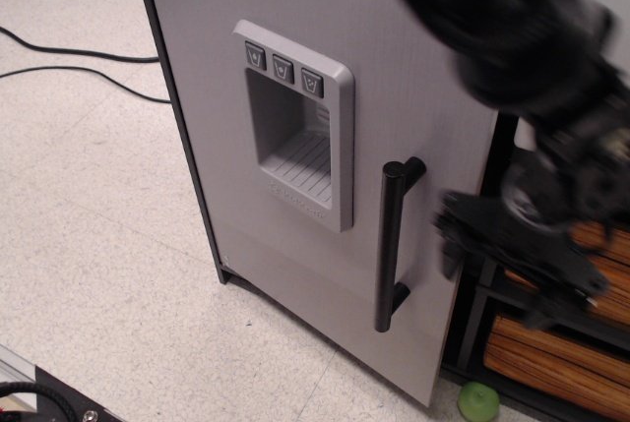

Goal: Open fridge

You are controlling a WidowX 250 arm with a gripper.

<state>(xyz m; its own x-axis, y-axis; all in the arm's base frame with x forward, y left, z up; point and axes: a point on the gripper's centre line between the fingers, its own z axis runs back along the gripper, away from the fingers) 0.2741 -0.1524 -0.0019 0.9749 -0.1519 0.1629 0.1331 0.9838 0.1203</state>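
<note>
fridge [295, 97] stands on the floor at centre, door looks shut or barely ajar. my tool [512, 245] is blurred by the door's right edge, off the handle [391, 245]; can't tell its opening, holds nothing. retreat step; next i move further right, away from the door.

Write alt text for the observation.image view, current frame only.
A blurred black end effector hangs to the right of the grey fridge door's edge, clear of the vertical black handle. The door has a recessed three-button dispenser panel. A green ball lies on the floor by the woven drawers; black cables run at left.
</note>
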